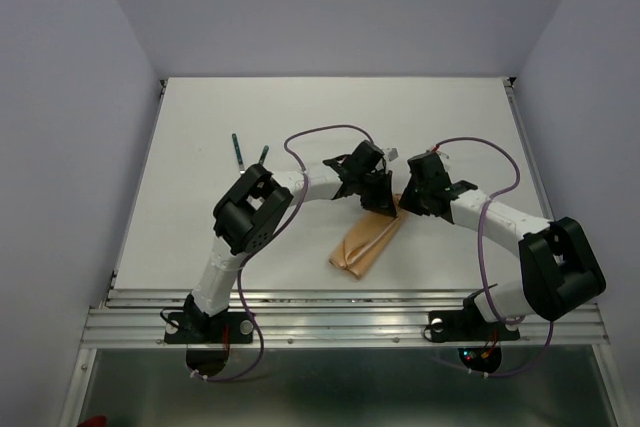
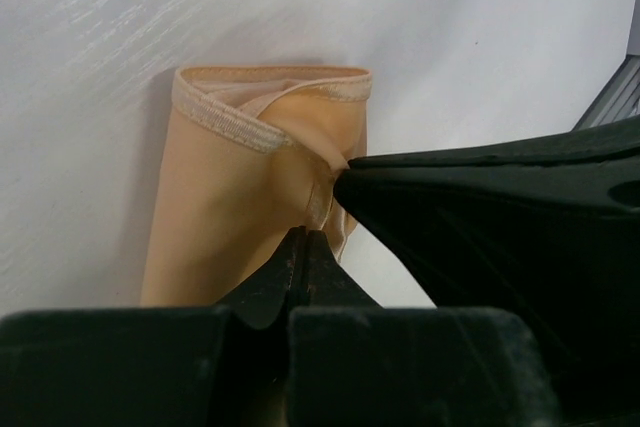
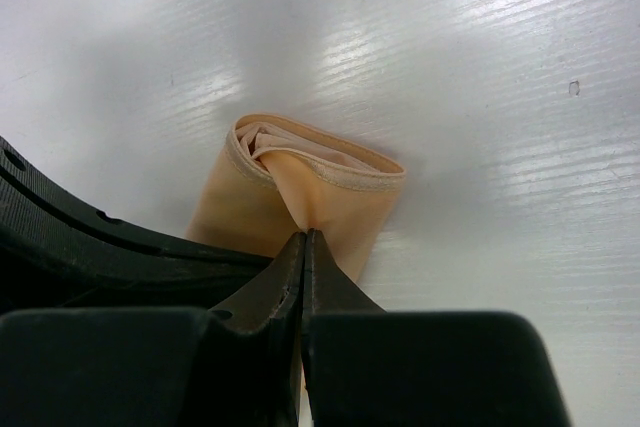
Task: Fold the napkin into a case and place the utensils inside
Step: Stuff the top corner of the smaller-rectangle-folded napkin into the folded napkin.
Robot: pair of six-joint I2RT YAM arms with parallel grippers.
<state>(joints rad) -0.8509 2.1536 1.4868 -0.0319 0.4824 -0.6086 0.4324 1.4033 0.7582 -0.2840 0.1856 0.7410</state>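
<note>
Two arms meet over the middle of the white worktop [image 1: 450, 127]. Below them lies the napkin [image 1: 365, 247], gathered into a narrow oblong case that slants toward your near edge. The left end effector [image 1: 377, 190] and the right end effector [image 1: 412, 195] sit almost tip to tip at its far end. Each is pressed together and pinching a small fold of the peach cloth. The utensils [image 1: 238, 150] lie at the far left of the worktop, well apart from the napkin.

You seem to be setting the shape of the pouch, so move both pinches as one, low over the worktop. This satin looks slippery, and a pull from one side alone would likely unroll the layers.

You cannot tell how many layers each pinch has caught, because in every view the black fingers cover the grip point. The hemmed mouth shows in both wrist views, but how deep it opens is hidden. Only two dark green handles are plain, and their metal ends are too small to make out.
</note>
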